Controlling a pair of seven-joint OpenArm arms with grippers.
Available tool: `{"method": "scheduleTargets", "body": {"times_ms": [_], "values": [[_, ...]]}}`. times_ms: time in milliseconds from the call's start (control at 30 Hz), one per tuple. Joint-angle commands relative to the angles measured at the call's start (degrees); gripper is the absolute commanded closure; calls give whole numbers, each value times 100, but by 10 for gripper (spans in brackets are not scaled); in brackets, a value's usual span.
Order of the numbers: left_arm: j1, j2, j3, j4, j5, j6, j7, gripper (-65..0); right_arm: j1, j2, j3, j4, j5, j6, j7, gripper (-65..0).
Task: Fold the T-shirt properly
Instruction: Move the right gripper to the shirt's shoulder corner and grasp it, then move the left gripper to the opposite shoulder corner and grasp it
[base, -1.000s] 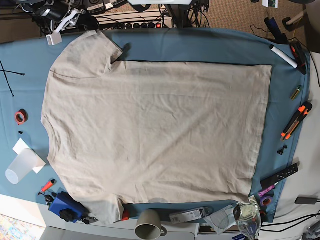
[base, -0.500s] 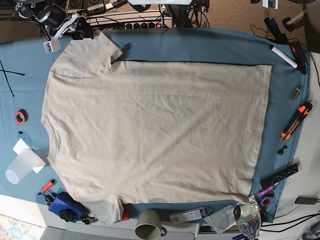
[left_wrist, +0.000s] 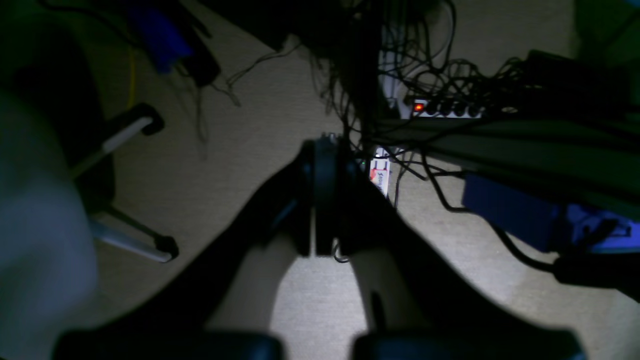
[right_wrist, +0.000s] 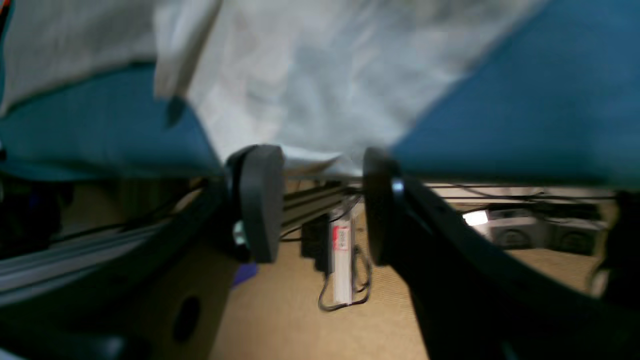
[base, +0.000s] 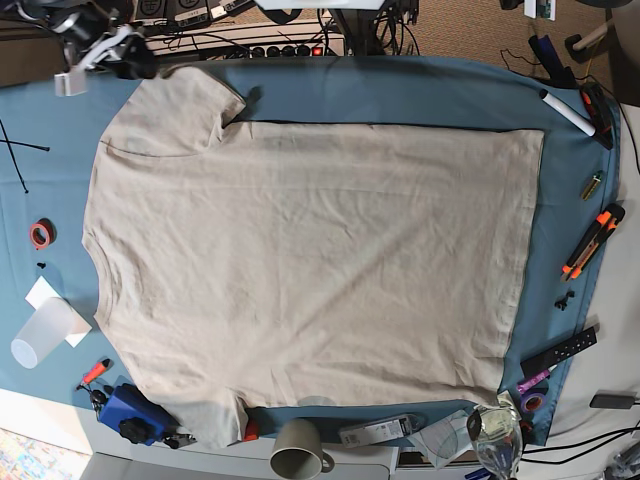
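Observation:
The beige T-shirt (base: 310, 260) lies spread flat on the teal table cloth (base: 400, 90), collar to the left and hem to the right. My right gripper (base: 140, 66) hovers at the table's back-left corner, just off the upper sleeve (base: 190, 100). In the right wrist view my right gripper (right_wrist: 320, 200) stands open and empty, with the T-shirt's sleeve edge (right_wrist: 310, 75) just beyond its fingertips. The left wrist view shows my left gripper (left_wrist: 325, 150) shut on nothing, out over the floor and away from the table. All but the tip of the left arm is outside the base view.
Around the shirt lie a paper cup (base: 40, 335), a red tape roll (base: 40, 234), a blue object (base: 130, 412), a grey mug (base: 297, 450), a wine glass (base: 495, 435), an orange cutter (base: 592, 240) and a white marker (base: 566, 112). Cables and a power strip (left_wrist: 445, 110) lie on the floor.
My right arm has drawn back leftward along the table's back edge, away from the upper sleeve. The T-shirt has not moved.

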Motion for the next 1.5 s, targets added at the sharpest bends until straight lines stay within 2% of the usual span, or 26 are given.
{"method": "scheduleTargets", "body": {"times_ms": [0,133,400,600,733,900,1100,1267,1467], "values": [[111,-22,-17,79,-17,-7,-70,0,-63,50,120,76,116,30,46,-261],[109,-22,-17,79,-17,-7,-90,0,-59,50,157,68,94,30,59,-261],[109,-35,-17,79,-17,-7,-92,0,-13,50,157,68,-835,30,778,-261],[109,-37,-17,79,-17,-9,-133,0,284,50,79,-9,-988,30,774,-261],[109,-37,-17,79,-20,-9,-133,0,461,50,-48,-570,-1215,-11,800,-261],[109,-37,-17,79,-17,-7,-133,0,621,52,-59,-1419,-914,30,734,-261],[61,-37,-17,79,-17,-7,-129,0,621,50,-66,-1508,-79,30,111,-261],[-105,-37,-17,85,-20,-11,-127,0,619,50,-227,-1508,-83,30,81,-261],[-177,-35,-17,140,-17,-7,-127,0,621,44,-1165,-1508,-214,30,129,-261]]}}
